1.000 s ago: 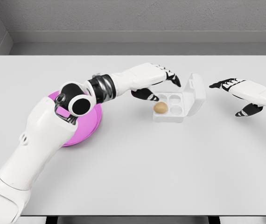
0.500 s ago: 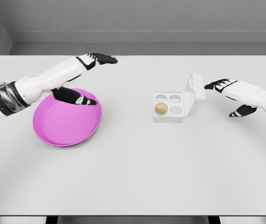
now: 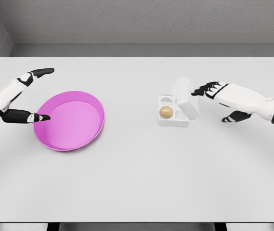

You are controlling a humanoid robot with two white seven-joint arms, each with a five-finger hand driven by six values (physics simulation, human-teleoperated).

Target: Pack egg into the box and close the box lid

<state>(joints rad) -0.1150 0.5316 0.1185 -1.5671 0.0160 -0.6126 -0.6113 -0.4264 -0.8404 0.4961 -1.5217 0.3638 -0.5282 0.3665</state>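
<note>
A small white egg box (image 3: 169,118) stands right of the table's middle with a brown egg (image 3: 165,111) in its front left cup. Its lid (image 3: 186,101) is tipped over the right-hand cups, roughly half closed. My right hand (image 3: 214,94) comes in from the right with fingers spread, its fingertips (image 3: 198,91) touching the lid's upper edge. My left hand (image 3: 25,96) hovers at the far left beside the pink plate, fingers spread and holding nothing.
A pink plate (image 3: 55,137) lies on the left half of the white table (image 3: 137,183). A grey wall runs behind the table's far edge.
My left arm has swung back from the egg box to the far left of the plate. My right hand has moved left and pushed the lid from upright to tilted over the box.
</note>
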